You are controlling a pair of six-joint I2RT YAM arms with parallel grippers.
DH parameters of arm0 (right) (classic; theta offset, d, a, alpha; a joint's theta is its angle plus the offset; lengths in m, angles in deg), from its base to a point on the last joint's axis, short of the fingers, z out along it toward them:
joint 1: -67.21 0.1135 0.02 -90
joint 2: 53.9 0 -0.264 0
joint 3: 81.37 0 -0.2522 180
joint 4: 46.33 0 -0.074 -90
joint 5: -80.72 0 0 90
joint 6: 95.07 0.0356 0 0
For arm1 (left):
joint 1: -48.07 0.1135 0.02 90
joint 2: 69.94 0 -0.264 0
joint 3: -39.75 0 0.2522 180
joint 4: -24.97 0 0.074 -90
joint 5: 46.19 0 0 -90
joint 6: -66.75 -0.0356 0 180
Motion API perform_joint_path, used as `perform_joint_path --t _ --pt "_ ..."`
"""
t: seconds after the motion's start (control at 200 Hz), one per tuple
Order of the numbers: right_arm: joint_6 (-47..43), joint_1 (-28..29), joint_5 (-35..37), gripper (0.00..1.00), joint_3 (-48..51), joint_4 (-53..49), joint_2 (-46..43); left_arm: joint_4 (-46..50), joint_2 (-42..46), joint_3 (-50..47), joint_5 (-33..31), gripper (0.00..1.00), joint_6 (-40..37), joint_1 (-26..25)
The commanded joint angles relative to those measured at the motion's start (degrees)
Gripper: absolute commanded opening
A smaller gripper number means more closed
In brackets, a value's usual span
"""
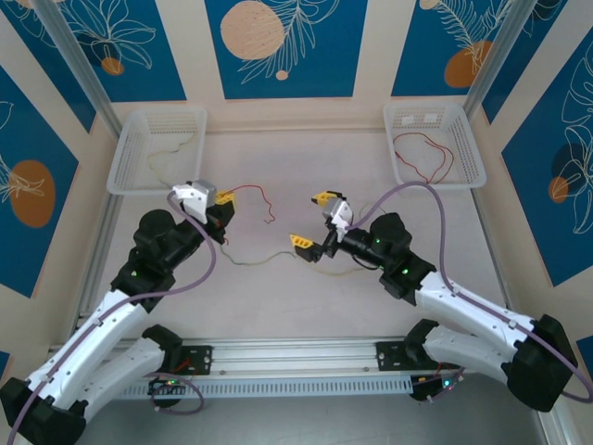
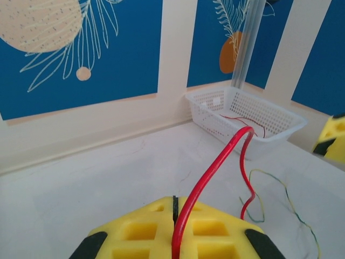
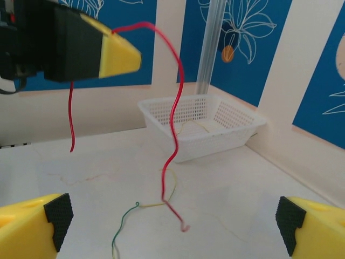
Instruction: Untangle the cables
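Note:
My left gripper [image 1: 222, 200] [image 2: 173, 198] is shut on a red cable [image 1: 262, 197] [image 2: 215, 162], which runs out between its yellow jaws and hangs down above the table. In the right wrist view the left gripper [image 3: 116, 54] holds that red cable [image 3: 175, 118] aloft, its loose end curling above the table. Under it a thin green and yellow cable [image 1: 259, 260] [image 3: 126, 221] [image 2: 269, 199] lies across the middle of the table. My right gripper [image 1: 312, 220] [image 3: 172, 232] stands wide open just right of the hanging red cable, with nothing between its fingers [image 3: 32, 229].
A white basket [image 1: 125, 176] [image 3: 237, 129] at the back left holds a pale yellow cable [image 1: 171, 148]. A second white basket [image 1: 468, 162] [image 2: 280, 127] at the back right holds another red cable [image 1: 422, 158]. Walls close off the table's back and sides.

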Motion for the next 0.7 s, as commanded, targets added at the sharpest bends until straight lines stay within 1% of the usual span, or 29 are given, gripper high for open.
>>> perform_joint_path --t 0.0,0.075,0.14,0.2,0.31,0.37,0.465,0.495,0.51,0.53,0.55,0.575,0.59,0.62,0.695 --pt "1.3 -1.9 -4.7 0.99 0.8 -3.1 -1.7 -5.0 -0.2 -0.5 7.8 0.0 -1.5 -0.2" --pt "4.7 -3.9 -10.4 0.99 0.0 -1.2 -1.0 -6.4 -0.8 -0.2 15.5 0.0 -2.5 -0.2" --pt "5.9 -4.3 -12.9 0.99 -1.9 -0.8 0.4 -6.5 -1.9 0.5 19.3 0.0 -2.7 -0.2" --pt "5.8 -4.3 -14.8 0.99 -3.6 -0.9 1.9 -6.2 -2.7 1.5 21.6 0.0 -2.9 -0.3" --pt "5.3 -4.2 -15.6 1.0 -6.8 -0.9 4.7 -5.9 -3.8 2.4 24.4 0.0 -3.0 -0.4" --pt "5.4 -4.2 -16.2 0.96 -8.3 -1.0 5.9 -5.8 -4.1 2.6 24.4 0.0 -3.1 -0.5" --pt "5.5 -4.0 -18.7 0.79 -10.8 -1.8 8.5 -5.9 -3.9 1.9 24.0 0.0 -3.2 -0.7" --pt "5.5 -3.8 -18.8 0.69 -11.7 -2.3 9.3 -6.0 -3.8 1.7 23.8 0.0 -3.1 -0.8" --pt "5.5 -3.6 -18.8 0.61 -11.9 -2.6 9.8 -6.1 -3.7 1.6 23.7 0.0 -3.1 -0.8" --pt "5.2 -3.4 -18.7 0.48 -12.3 -2.8 10.5 -6.3 -3.6 1.4 23.6 0.0 -3.0 -0.9" --pt "4.9 -3.1 -17.9 0.33 -12.6 -3.0 10.9 -6.3 -3.6 1.2 23.5 0.0 -2.9 -0.8" --pt "4.8 -2.8 -16.8 0.1 -12.8 -3.0 11.4 -6.3 -3.5 1.1 23.0 0.0 -2.9 -0.9" --pt "4.9 -2.7 -15.9 0.0 -12.8 -2.9 11.6 -6.3 -3.5 1.0 22.8 0.0 -2.9 -1.0" --pt "5.2 -2.5 -14.6 0.0 -12.8 -2.7 11.8 -6.1 -3.2 0.9 22.1 0.0 -3.0 -1.0" --pt "5.9 -3.0 -14.5 0.0 -12.5 -2.0 11.9 -6.1 -2.4 0.2 20.3 0.0 -2.9 -1.0"
